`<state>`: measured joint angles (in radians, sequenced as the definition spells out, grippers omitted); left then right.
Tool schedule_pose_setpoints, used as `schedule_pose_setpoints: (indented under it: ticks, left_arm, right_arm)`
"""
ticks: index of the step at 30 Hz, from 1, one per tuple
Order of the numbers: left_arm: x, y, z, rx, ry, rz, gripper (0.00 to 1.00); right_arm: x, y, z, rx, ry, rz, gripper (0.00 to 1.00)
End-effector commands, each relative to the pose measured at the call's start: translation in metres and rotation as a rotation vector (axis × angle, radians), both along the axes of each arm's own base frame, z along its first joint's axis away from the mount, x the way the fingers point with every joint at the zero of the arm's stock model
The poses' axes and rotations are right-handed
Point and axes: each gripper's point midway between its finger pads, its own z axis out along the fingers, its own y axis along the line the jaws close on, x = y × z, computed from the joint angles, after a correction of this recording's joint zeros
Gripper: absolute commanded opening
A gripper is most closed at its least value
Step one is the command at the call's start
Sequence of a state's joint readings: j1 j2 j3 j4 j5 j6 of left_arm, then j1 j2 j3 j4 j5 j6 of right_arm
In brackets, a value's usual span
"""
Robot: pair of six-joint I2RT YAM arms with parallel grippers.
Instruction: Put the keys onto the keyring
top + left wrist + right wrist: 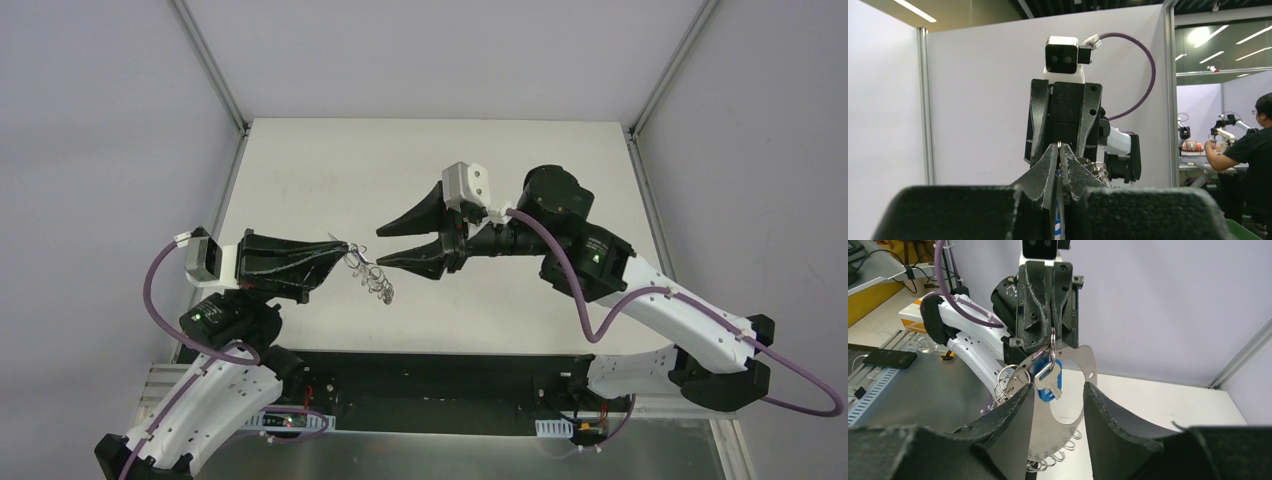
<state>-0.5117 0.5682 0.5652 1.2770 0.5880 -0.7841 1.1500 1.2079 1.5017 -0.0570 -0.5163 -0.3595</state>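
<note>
My left gripper (pixel 340 250) is shut on the top of the keyring (pixel 375 280) and holds it above the table. In the right wrist view the keyring (pixel 1050 435) is a flat silvery ring lined with small wire loops. It hangs from the left gripper (pixel 1050 337). A blue key (pixel 1048 380) with a silvery blade dangles from a loop just under those fingertips. My right gripper (pixel 1058 386) is open, with one finger on either side of the hanging ring and nothing held. From above, the right gripper (pixel 383 245) faces the left one, close to the ring. The left wrist view shows the left gripper (pixel 1060 146) pressed shut.
The white table (pixel 300 170) is enclosed by pale walls and aluminium posts (pixel 208 60). The two arms meet over its near middle. A person (pixel 1253 155) works at another bench beyond the right wall.
</note>
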Motion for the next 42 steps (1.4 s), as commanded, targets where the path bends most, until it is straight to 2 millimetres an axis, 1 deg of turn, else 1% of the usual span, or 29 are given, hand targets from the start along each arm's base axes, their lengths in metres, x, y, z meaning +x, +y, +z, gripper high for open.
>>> schedule_pose_setpoints:
  ticks: [1, 5, 8, 10, 17, 28, 42]
  left_arm:
    - [-0.029, 0.023, 0.026, -0.143, -0.132, -0.020, 0.00]
    - [-0.033, 0.021, 0.029, -0.131, -0.145, -0.035, 0.00]
    - [-0.035, 0.021, 0.029, -0.127, -0.148, -0.041, 0.00]
    - [-0.036, 0.021, 0.029, -0.126, -0.148, -0.042, 0.00]
    - [-0.038, 0.021, 0.027, -0.114, -0.149, -0.035, 0.00]
    - [-0.036, 0.019, 0.026, -0.099, -0.147, -0.035, 0.00]
    - [-0.037, 0.019, 0.026, -0.093, -0.150, -0.028, 0.00]
  right_arm:
    - [-0.013, -0.008, 0.048, 0.111, -0.107, 0.052, 0.44]
    - [-0.016, -0.006, 0.056, 0.119, -0.124, 0.080, 0.43]
    - [-0.021, -0.003, 0.058, 0.113, -0.105, 0.116, 0.42]
    - [-0.023, 0.000, 0.058, 0.110, -0.092, 0.132, 0.39]
    - [-0.026, 0.006, 0.058, 0.098, -0.043, 0.164, 0.33]
    - [-0.029, 0.010, 0.057, 0.094, -0.019, 0.190, 0.31]
    - [-0.030, 0.016, 0.057, 0.083, 0.012, 0.213, 0.21]
